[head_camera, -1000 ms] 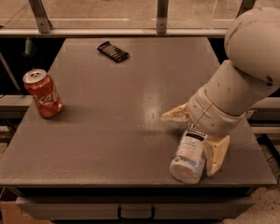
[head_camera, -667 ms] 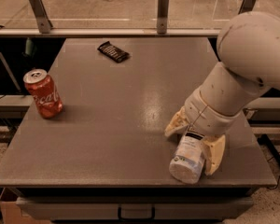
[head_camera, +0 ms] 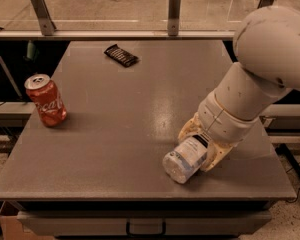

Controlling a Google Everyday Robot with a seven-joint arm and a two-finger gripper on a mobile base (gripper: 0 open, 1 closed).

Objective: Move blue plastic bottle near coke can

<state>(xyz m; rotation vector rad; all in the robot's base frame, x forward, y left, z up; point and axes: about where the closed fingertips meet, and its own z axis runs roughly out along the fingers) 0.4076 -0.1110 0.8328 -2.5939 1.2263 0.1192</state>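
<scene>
The blue plastic bottle (head_camera: 182,162) lies on its side near the front right of the grey table (head_camera: 115,139), its bottom end facing me. My gripper (head_camera: 196,149) comes down from the right, with a cream finger (head_camera: 188,129) on each side of the bottle, closed against it. The coke can (head_camera: 46,101) stands upright at the table's left edge, far to the left of the bottle. The bottle's cap is hidden under my wrist.
A dark flat snack packet (head_camera: 121,55) lies at the back middle of the table. A railing with metal posts (head_camera: 174,6) runs behind the table. My bulky arm (head_camera: 270,59) covers the right side. The table's front edge is close to the bottle.
My fingers have drawn in from a wide spread to close on the bottle. The bottle has shifted a little to the left. The can has not moved.
</scene>
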